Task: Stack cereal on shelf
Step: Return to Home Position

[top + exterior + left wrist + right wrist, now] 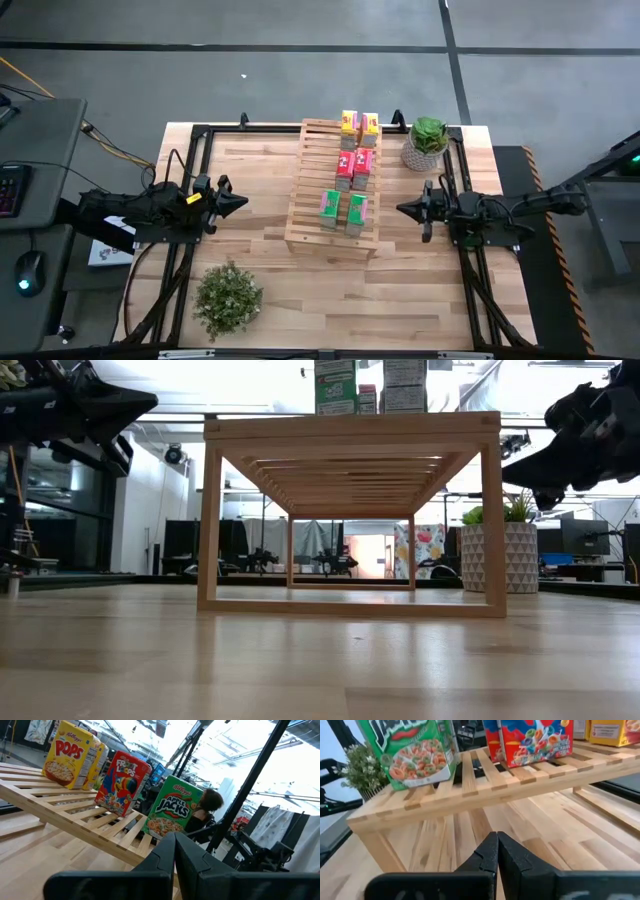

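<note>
Six cereal boxes stand upright by their bottoms on the slatted wooden shelf (333,188), in pairs: two yellow (358,124) at the far end, two pink-red (355,165) in the middle, two green (343,208) at the near end. The left wrist view shows the yellow box (70,755), the red box (121,782) and the green box (172,807). My left gripper (243,203) hovers shut left of the shelf. My right gripper (400,209) hovers shut right of it. Neither touches anything.
A potted green plant in a white patterned pot (427,143) stands by the shelf's far right corner. A leafy plant (228,297) sits near the table's near left edge. A black frame (200,130) runs around the tabletop. Bare wood lies on both sides of the shelf.
</note>
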Controlling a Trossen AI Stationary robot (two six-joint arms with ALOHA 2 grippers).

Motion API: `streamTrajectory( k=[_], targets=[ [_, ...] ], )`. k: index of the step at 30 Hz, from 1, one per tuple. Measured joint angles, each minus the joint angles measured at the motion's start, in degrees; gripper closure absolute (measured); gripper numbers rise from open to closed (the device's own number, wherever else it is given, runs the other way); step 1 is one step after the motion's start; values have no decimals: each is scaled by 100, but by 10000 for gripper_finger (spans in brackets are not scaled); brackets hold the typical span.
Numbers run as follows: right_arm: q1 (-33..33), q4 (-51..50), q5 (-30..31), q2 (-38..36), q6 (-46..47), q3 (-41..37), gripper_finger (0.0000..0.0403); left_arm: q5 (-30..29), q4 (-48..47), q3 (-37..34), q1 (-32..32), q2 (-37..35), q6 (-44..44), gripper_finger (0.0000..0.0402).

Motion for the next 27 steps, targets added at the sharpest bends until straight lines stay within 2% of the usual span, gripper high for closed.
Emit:
streamTrajectory(
  k=[13, 20, 22, 27],
  targets=[
    [2, -13, -19, -24, 494, 0, 403, 0, 0, 2, 0, 0, 2, 401],
    [2, -15, -19, -851, 484, 2, 403, 0, -15, 2, -2, -15, 1, 401],
    [2, 6, -20, -1103, 481, 0, 403, 0, -181, 11, -2, -17, 2, 401],
    [2, 245, -20, -1101, 482, -7, 402, 44, -1004, 4, 0, -14, 7, 401]
  ],
)
